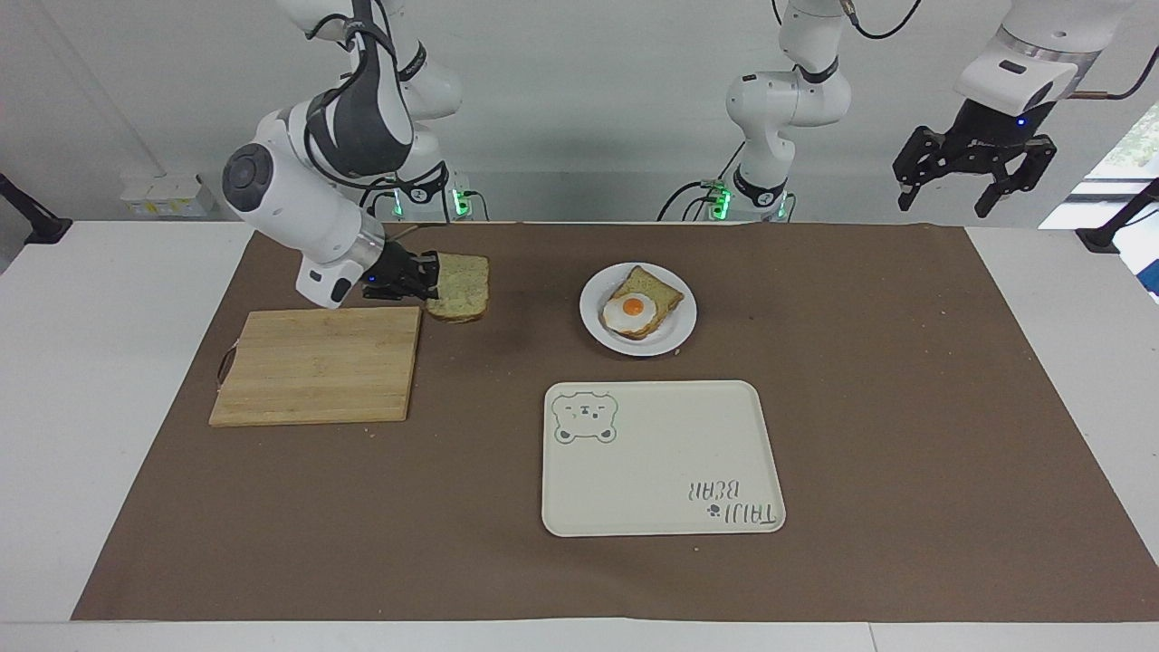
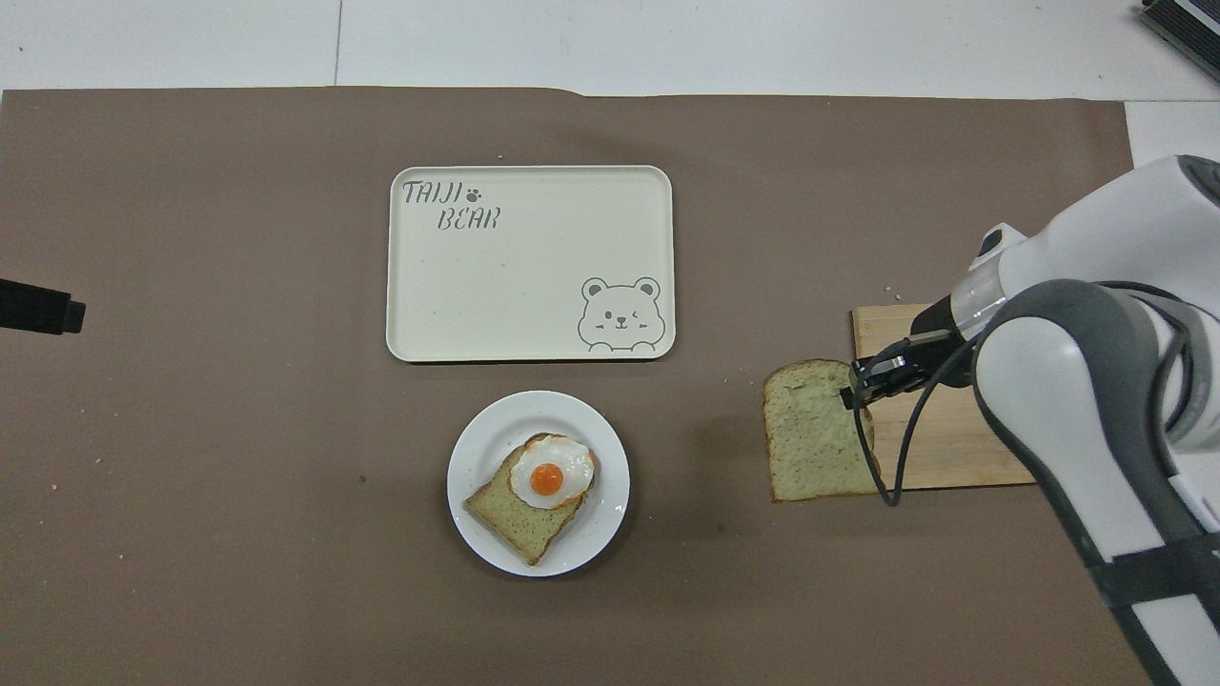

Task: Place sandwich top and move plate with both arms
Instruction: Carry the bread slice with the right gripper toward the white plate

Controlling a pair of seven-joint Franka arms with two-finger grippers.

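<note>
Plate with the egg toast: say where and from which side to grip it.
Grip the plate by its bare rim toward the left arm's end of the table, coming from that side: the egg toast leaves white margin there, and the waiting left end effector hangs open at that end.

Right gripper [image 1: 433, 277] clamped on bread slice [image 1: 460, 286], in the air over brown mat [image 1: 453, 471] between cutting board [image 1: 317, 364] and plate [image 1: 675, 333]. Left gripper [image 1: 975, 186] waiting high, jaws spread. Bear tray [image 1: 661, 471] beside plate.

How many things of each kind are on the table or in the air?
Bread slices: 2, bare slice carried in the air, egg slice on the plate
Fried eggs: 1
Plates: 1
Trays: 1
Cutting boards: 1
Total: 6
</note>
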